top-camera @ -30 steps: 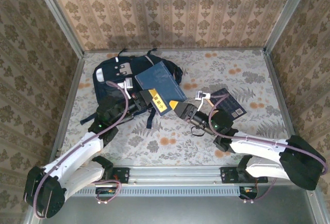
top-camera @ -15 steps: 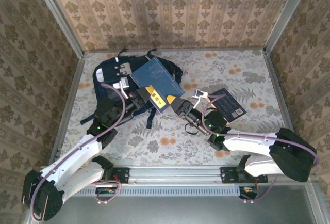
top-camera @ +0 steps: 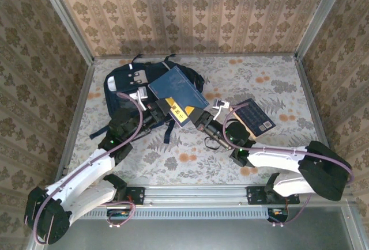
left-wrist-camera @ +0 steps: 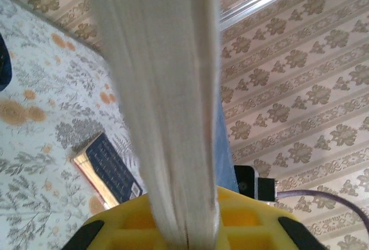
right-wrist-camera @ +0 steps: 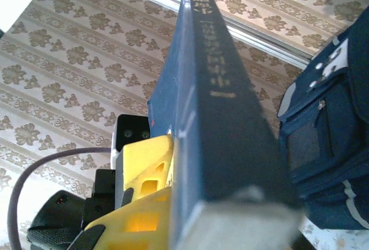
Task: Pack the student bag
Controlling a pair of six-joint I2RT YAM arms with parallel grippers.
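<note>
Blue book [top-camera: 176, 90] w/ a yellow label sits tilted over the student bag's [top-camera: 124, 82] right side, left fingers [top-camera: 158, 112] & right fingers [top-camera: 200, 116] gripping its near edge, 2nd dark book [top-camera: 255, 117] flat on the bench [top-camera: 277, 80] nearby.

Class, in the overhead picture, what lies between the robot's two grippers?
A blue book with a yellow label, its near end between the left gripper and right gripper. The top view shows this.

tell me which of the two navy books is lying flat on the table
The grid-covered book on the right, flat on the floral table. The yellow-labelled book is held up off it between the left claw and right claw.
</note>
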